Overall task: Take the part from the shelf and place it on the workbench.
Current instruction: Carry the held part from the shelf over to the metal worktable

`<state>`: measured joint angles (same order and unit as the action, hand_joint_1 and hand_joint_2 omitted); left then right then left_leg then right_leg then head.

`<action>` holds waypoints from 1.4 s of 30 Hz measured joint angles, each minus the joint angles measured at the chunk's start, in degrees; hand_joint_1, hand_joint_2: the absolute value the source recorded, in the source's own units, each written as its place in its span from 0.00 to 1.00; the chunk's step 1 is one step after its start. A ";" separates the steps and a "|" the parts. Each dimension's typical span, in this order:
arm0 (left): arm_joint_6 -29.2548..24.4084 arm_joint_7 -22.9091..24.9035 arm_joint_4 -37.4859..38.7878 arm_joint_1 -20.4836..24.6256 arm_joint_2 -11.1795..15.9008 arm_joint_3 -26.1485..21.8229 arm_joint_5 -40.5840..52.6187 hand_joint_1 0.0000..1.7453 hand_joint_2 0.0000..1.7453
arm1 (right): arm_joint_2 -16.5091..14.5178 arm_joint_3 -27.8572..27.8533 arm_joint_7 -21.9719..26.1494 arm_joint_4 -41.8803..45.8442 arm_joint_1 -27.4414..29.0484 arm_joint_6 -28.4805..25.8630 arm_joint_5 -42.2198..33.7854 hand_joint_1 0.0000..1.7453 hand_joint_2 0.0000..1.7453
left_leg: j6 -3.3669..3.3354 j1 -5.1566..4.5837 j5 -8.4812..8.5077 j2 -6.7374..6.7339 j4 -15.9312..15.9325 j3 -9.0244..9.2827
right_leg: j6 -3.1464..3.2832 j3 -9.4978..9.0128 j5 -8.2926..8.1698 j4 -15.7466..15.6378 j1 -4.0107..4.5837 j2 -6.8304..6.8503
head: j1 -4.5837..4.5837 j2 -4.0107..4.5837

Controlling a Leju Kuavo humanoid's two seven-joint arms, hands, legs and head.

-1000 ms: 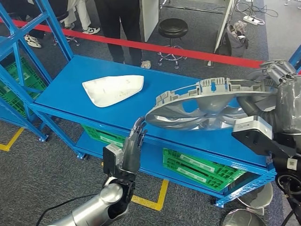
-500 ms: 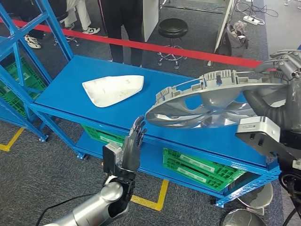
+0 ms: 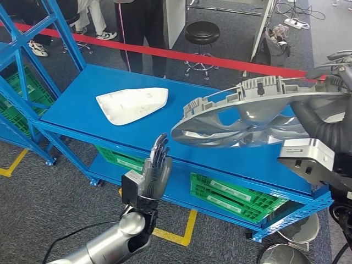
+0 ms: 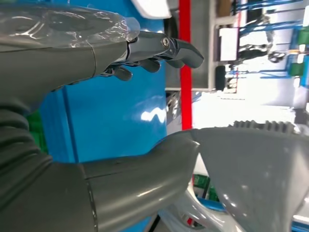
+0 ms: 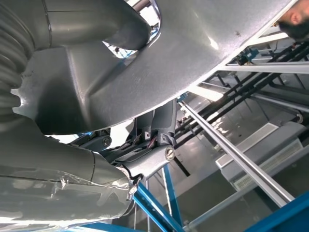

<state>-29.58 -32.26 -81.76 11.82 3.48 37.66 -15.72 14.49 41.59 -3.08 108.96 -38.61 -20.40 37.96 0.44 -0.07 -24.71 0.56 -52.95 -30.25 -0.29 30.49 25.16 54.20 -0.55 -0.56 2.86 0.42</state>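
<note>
A large silver wheel-cover part (image 3: 249, 113) hangs tilted above the right half of the blue workbench (image 3: 83, 104). My right hand (image 3: 332, 99) grips it at its right rim; the right wrist view has the part's grey underside (image 5: 204, 53) against the thumb (image 5: 120, 24). My left hand (image 3: 155, 170) is raised in front of the bench's front edge, below and left of the part, fingers (image 4: 164, 48) spread and holding nothing. The part's edge (image 4: 255, 169) lies beyond its thumb in the left wrist view.
A white curved panel (image 3: 132, 104) lies on the bench's left half. Green crates (image 3: 232, 195) sit on the lower shelf. A blue shelf frame (image 3: 25, 55) stands at left. People (image 3: 141, 27), a red barrier tape (image 3: 187, 56) and a stool (image 3: 202, 36) are behind the bench.
The right hand has lifted the part's right side a little higher. The left hand has turned slightly and spread its fingers. A person behind the bench has shifted.
</note>
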 joint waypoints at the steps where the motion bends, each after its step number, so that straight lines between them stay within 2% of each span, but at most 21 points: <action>1: -0.41 -0.19 0.01 -0.01 -0.01 0.00 0.67 0.00 1.00 | 0.00 0.01 0.01 0.00 0.00 -0.10 0.03 1.00 1.00 | 0.00 0.00 0.00 0.00 0.00 0.00 | 0.00 0.00 0.00 0.00 0.00 0.00 | -0.01 0.00; 9: -1.63 -0.53 0.02 -0.32 -0.14 0.00 1.90 0.00 1.00 | 0.00 0.04 0.17 0.00 0.01 -0.37 -0.06 1.00 1.00 | 0.00 0.00 0.00 0.00 0.00 0.00 | 0.00 -0.01 0.00 0.00 0.00 0.00 | -0.01 0.00; 34: -0.93 -1.56 -0.02 -1.41 -0.14 0.00 1.28 0.00 1.00 | 0.00 0.38 0.43 0.00 0.01 -0.54 -1.31 1.00 1.00 | 0.00 0.00 0.00 0.01 0.00 -0.01 | 0.00 -0.01 0.00 0.00 0.00 0.01 | -0.01 0.00; 42: -0.66 -2.12 -0.07 -1.77 -0.07 0.00 0.82 0.00 1.00 | 0.00 0.44 0.87 -0.03 0.02 -1.43 -3.71 1.00 1.00 | 0.00 0.00 0.00 0.01 0.00 -0.01 | 0.00 -0.01 0.00 0.00 0.00 0.01 | -0.01 0.00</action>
<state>-30.24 -34.38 -81.83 10.06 3.41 37.66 -14.91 14.49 42.03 -2.21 108.93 -38.59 -21.83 34.25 0.44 -0.07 -24.71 0.57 -52.95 -30.26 -0.29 30.48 25.16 54.21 -0.55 -0.55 2.85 0.42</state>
